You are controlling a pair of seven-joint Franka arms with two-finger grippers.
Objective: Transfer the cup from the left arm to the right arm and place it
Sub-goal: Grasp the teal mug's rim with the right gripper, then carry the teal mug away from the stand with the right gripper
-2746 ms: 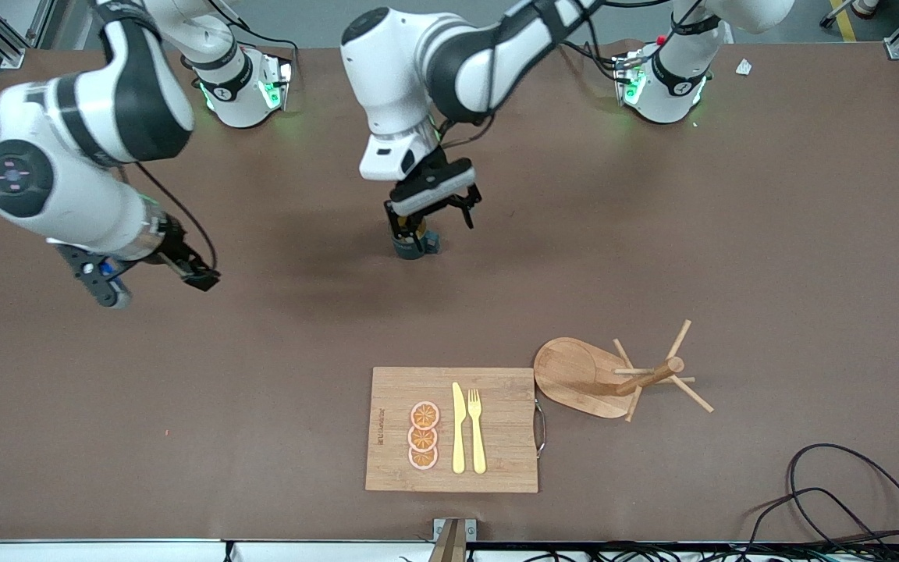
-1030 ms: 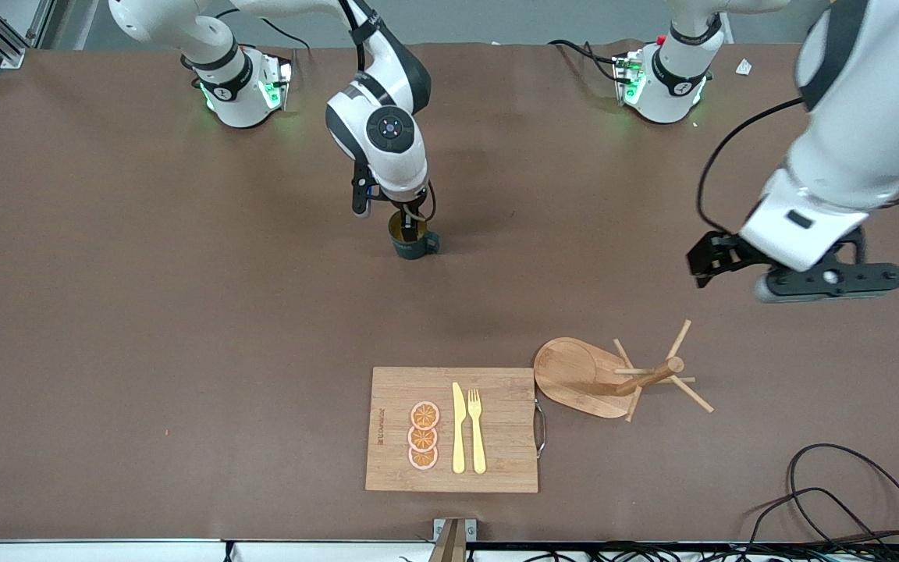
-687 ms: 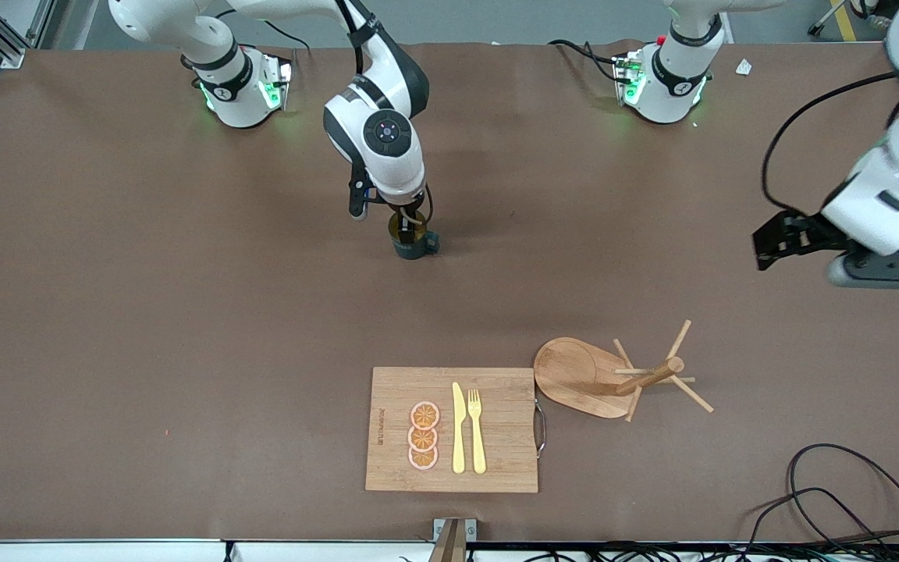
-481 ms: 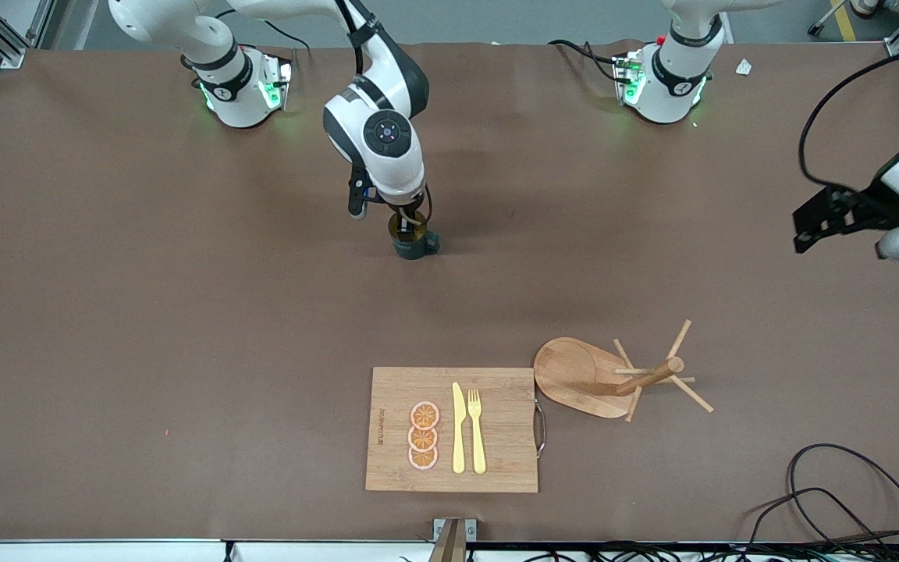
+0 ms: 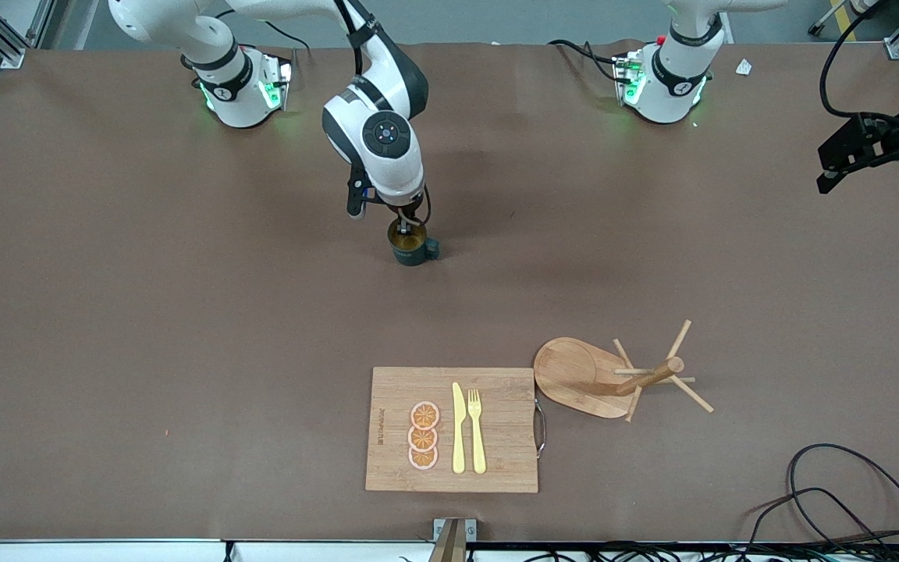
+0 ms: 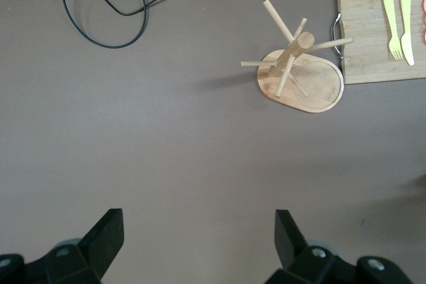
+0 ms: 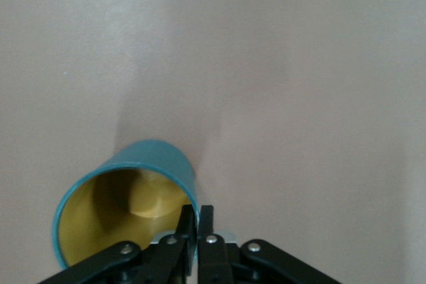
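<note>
The cup [image 5: 412, 248], a small teal mug with a yellowish inside, is near the middle of the table, on the robots' side. My right gripper [image 5: 407, 228] is shut on its rim, one finger inside and one outside. In the right wrist view the cup [image 7: 126, 194] looks tilted, but it stands upright on the table. My left gripper [image 5: 868, 184] is open and empty, up over the left arm's end of the table. In the left wrist view that gripper [image 6: 198, 227] has only bare table between its fingers.
A wooden board [image 5: 496, 460] with a yellow knife, a fork and orange slices lies near the front edge. A wooden mug tree [image 5: 621, 378] stands beside it, and also shows in the left wrist view [image 6: 296, 64]. Black cables [image 5: 847, 499] lie at the front corner.
My left gripper has let go of the cup and swung away to its end of the table. My right gripper has closed on the cup's rim and shifted it slightly.
</note>
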